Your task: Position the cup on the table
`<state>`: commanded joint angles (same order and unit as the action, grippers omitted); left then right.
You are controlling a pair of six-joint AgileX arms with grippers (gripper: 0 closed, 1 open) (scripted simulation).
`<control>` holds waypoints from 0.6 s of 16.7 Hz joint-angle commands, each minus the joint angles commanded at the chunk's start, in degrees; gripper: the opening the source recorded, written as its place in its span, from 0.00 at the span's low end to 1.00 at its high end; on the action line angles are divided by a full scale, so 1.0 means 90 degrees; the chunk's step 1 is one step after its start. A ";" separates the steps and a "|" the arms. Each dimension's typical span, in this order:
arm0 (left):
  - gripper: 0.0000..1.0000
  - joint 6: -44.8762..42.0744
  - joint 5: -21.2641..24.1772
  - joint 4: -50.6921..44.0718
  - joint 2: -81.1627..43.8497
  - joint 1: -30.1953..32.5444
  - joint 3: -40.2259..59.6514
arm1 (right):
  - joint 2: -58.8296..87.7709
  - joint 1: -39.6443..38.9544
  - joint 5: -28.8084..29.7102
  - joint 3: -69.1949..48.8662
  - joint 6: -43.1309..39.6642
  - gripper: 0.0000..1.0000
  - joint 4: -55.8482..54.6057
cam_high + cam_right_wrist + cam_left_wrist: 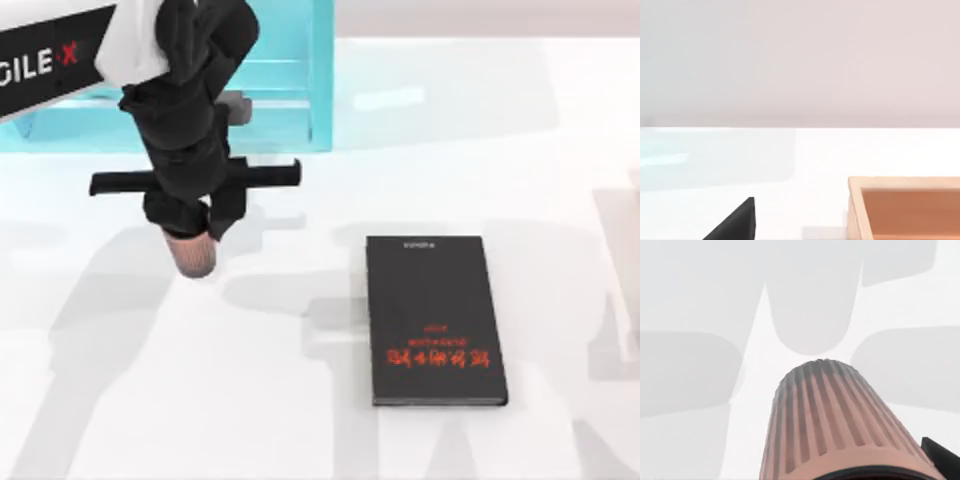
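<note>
Left gripper point(196, 232) clamped on ribbed cup point(192, 255), upper left of frame; cup's long axis vertical above the table point(300, 420).

top – overhead, table point(300, 420) | left wrist – close above cup point(835, 425) (shared) | right wrist – low

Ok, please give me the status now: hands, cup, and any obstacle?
Left hand shut on cup, over table at its left. Black book lies off to the right, turquoise shelf behind; neither in the way.
</note>
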<state>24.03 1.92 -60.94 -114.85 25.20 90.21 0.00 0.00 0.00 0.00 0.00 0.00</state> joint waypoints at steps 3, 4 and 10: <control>0.23 0.0000 0.0000 0.0000 0.0000 0.0000 0.0000 | 0.0000 0.0000 0.0000 0.0000 0.0000 1.00 0.0000; 0.30 0.0000 0.0000 0.0000 0.0000 0.0000 0.0000 | 0.0000 0.0000 0.0000 0.0000 0.0000 1.00 0.0000; 0.75 0.0000 0.0000 0.0000 0.0000 0.0000 0.0000 | 0.0000 0.0000 0.0000 0.0000 0.0000 1.00 0.0000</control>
<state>24.03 1.92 -60.94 -114.85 25.20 90.21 0.00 0.00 0.00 0.00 0.00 0.00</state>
